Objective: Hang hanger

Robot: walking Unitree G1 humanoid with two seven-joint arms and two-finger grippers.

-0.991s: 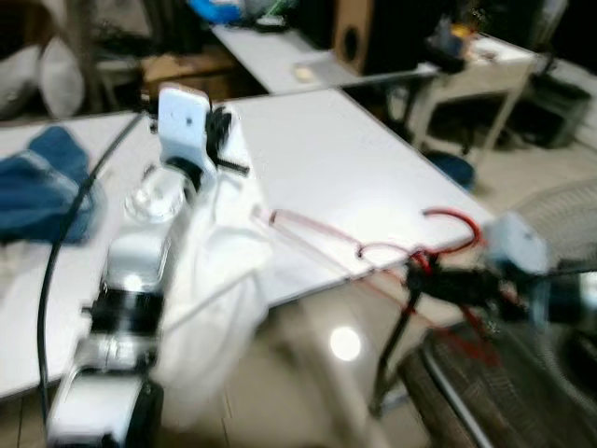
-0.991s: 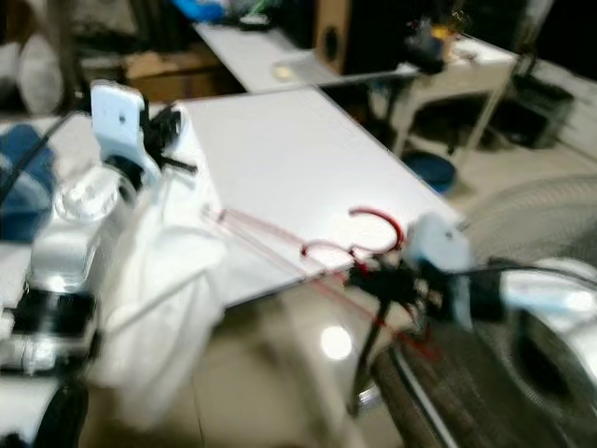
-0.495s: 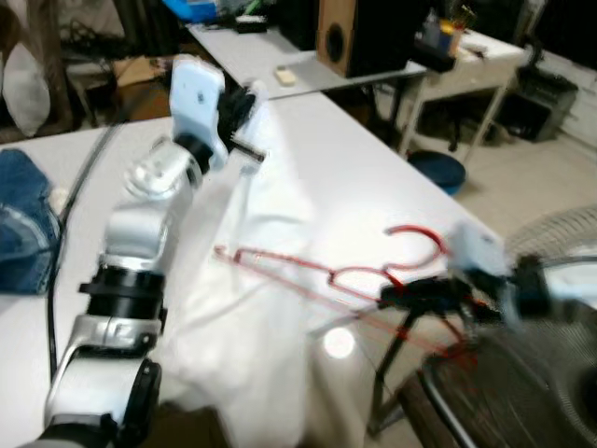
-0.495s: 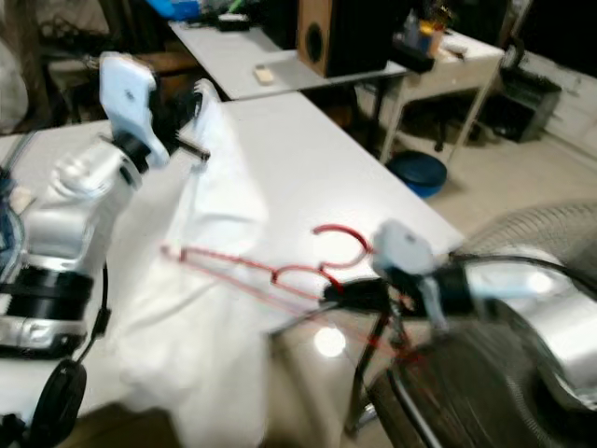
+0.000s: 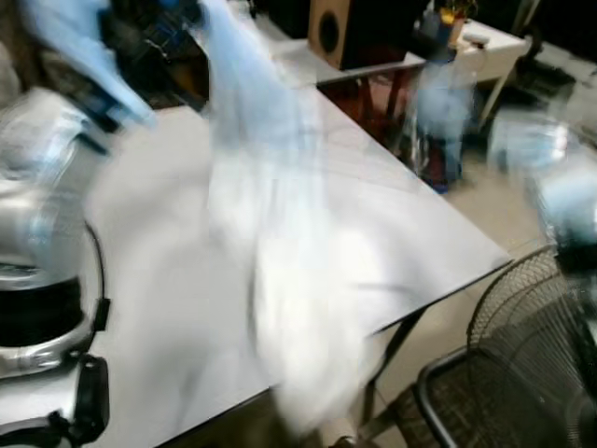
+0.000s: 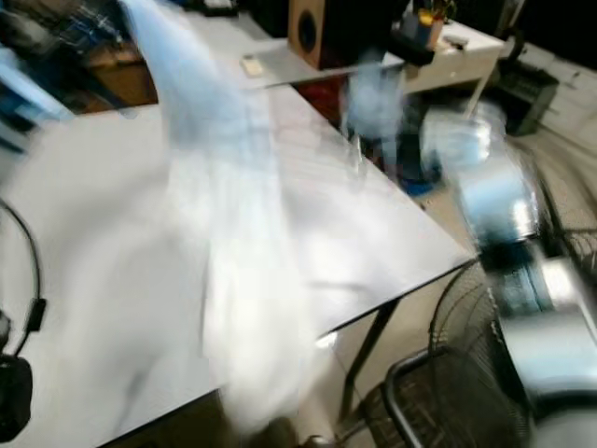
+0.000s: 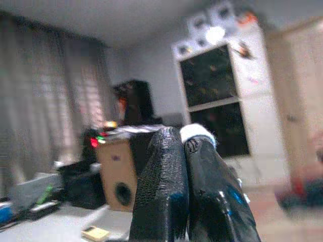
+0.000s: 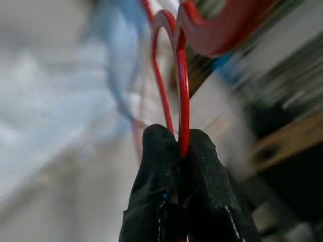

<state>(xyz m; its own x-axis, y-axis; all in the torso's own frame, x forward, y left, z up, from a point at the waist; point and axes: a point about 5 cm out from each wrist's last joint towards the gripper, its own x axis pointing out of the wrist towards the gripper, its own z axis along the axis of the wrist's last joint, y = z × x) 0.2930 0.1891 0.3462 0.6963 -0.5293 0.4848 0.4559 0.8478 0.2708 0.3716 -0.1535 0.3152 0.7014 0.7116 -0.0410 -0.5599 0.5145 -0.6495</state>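
A white garment point(image 5: 280, 233) hangs in a motion-blurred streak from the upper left down over the white table point(image 5: 140, 280). In the left wrist view my left gripper point(image 7: 184, 138) is shut, with a bit of the white cloth point(image 7: 198, 133) pinched at its tips. My right gripper point(image 8: 177, 138) is shut on the thin red wire of the hanger point(image 8: 181, 91), whose hook curves away beyond the fingers. The silver left arm point(image 5: 42, 243) rises at the left. The right arm point(image 6: 504, 233) is a blur at the right, raised beside the table's corner.
A black wire fan guard point(image 5: 522, 355) stands on the floor past the table's near right corner. A wooden speaker point(image 5: 326, 28) sits on a far table, and a small white desk point(image 5: 485, 37) stands at the back right. Tiled floor lies between them.
Both arms have swung upward, lifting the white garment and the red hanger higher. The head view has shifted too, and everything is now smeared by motion.
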